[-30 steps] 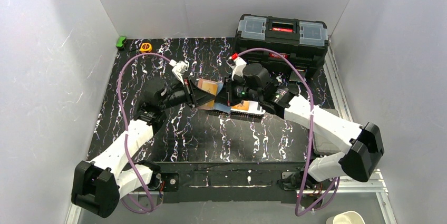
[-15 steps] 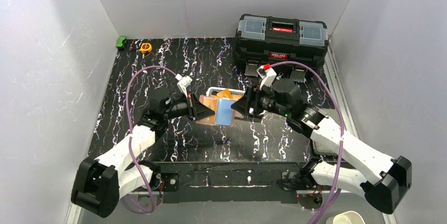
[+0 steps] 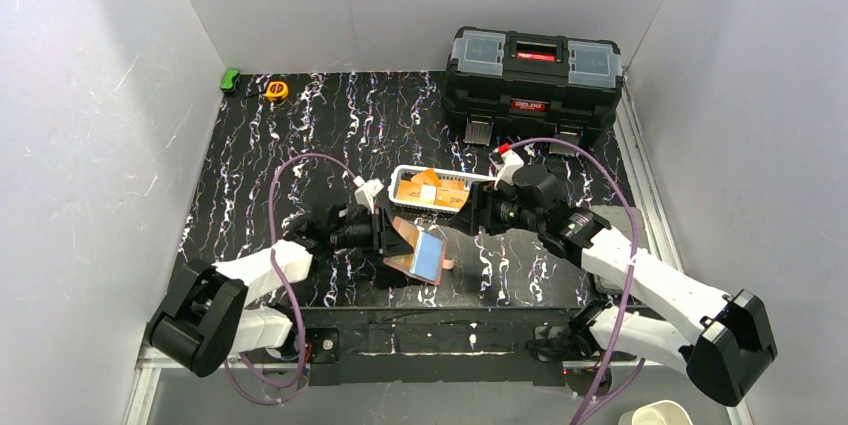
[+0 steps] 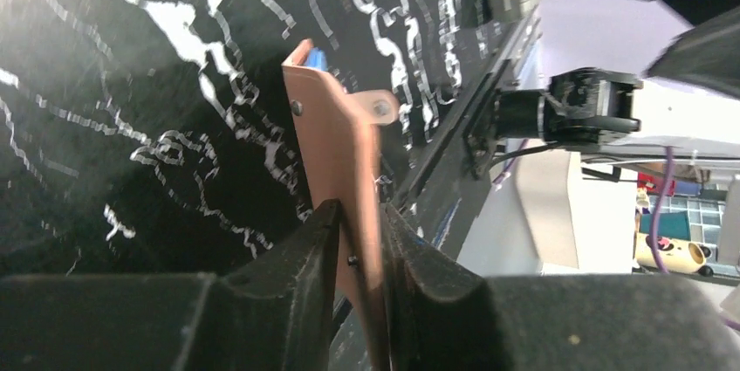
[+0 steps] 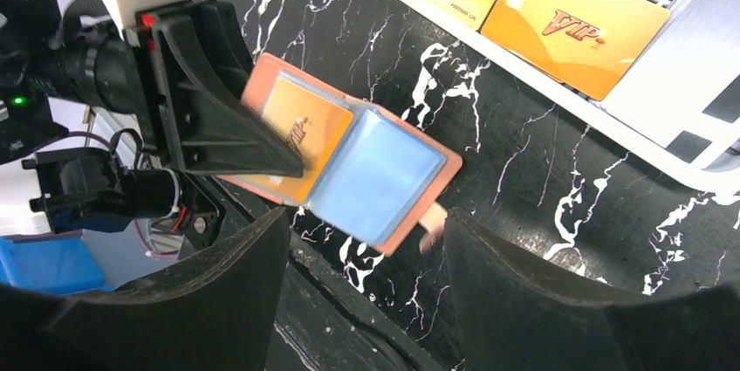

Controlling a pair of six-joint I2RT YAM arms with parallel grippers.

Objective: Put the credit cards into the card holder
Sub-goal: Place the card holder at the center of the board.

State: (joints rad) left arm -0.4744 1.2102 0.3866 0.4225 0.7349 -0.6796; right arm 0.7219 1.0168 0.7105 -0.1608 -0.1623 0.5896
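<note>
Black table top (image 3: 300, 145) with thin white veins lies between plain white walls. Near its front edge we see the card holder (image 3: 415, 255), opened like a small book and held on a tilt. The left gripper (image 4: 359, 214) is clenched on one flap of it. In the left wrist view its two dark fingers pinch the thin salmon-pink sheet edge-on. The material looks like soft leather with a matte skin, and a snap tab (image 5: 432, 227) sticks out from the free flap. On the gripped half sits an orange card (image 5: 301, 131) and on the other half a light blue card (image 5: 371, 175). We cannot tell how deep each one sits in its slot.

The right gripper (image 5: 365, 240) hangs above the holder with its jaws spread wide and nothing between them. For the next move, we judge, what matters is that the remaining cards are in the white basket (image 5: 611, 127), just beyond the holder on the far side, and that the right arm is the nearer one. At least three glossy orange cards (image 5: 576, 26) lie there overlapping, beside a pale card (image 5: 689, 83). They look rigid, smooth and very thin, so the fingers would need an exposed edge to take one
</note>
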